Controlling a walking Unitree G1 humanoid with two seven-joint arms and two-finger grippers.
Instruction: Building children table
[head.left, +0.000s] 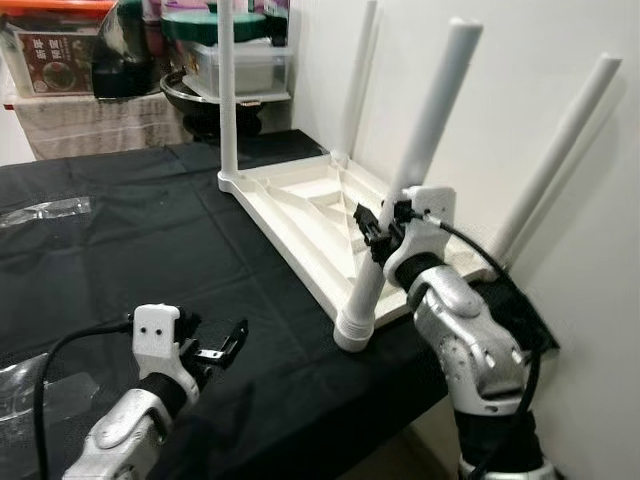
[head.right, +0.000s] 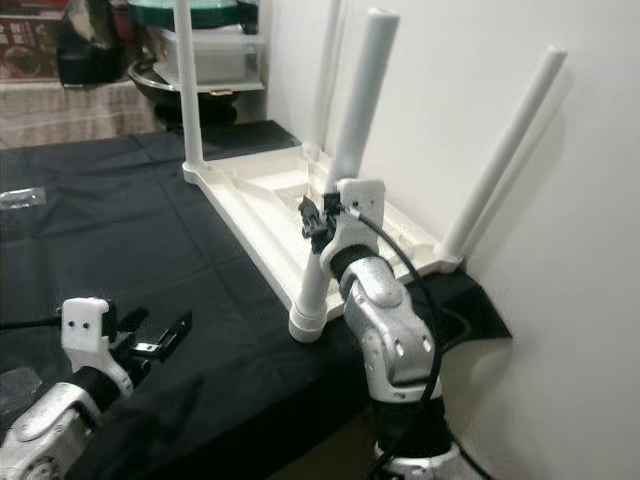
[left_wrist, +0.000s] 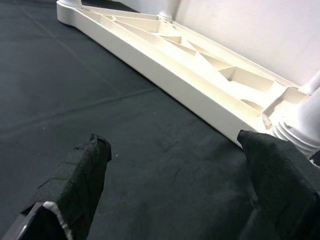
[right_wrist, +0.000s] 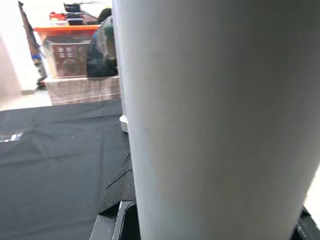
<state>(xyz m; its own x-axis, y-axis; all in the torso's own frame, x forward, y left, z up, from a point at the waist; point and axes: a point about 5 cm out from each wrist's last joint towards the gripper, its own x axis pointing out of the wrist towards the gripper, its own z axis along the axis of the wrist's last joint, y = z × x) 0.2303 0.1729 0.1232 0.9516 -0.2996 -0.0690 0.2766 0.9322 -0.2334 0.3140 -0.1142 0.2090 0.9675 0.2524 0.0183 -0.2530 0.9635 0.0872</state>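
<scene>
1. My right gripper (head.left: 378, 228) pinches the near leg (head.left: 415, 180) of the upturned white table (head.left: 300, 215), lying on black cloth (head.left: 120, 270).
2. My left gripper (head.left: 215, 355) hovers nearby, fingers spread.

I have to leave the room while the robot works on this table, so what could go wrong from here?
1. The right gripper grips the near leg, which leans; twisting could cross-thread it or pop it from its socket.
2. The tabletop lies upside down near the edge of the black cloth; pushing might slide it off.
3. The left gripper, open, isn't steadying it.
</scene>
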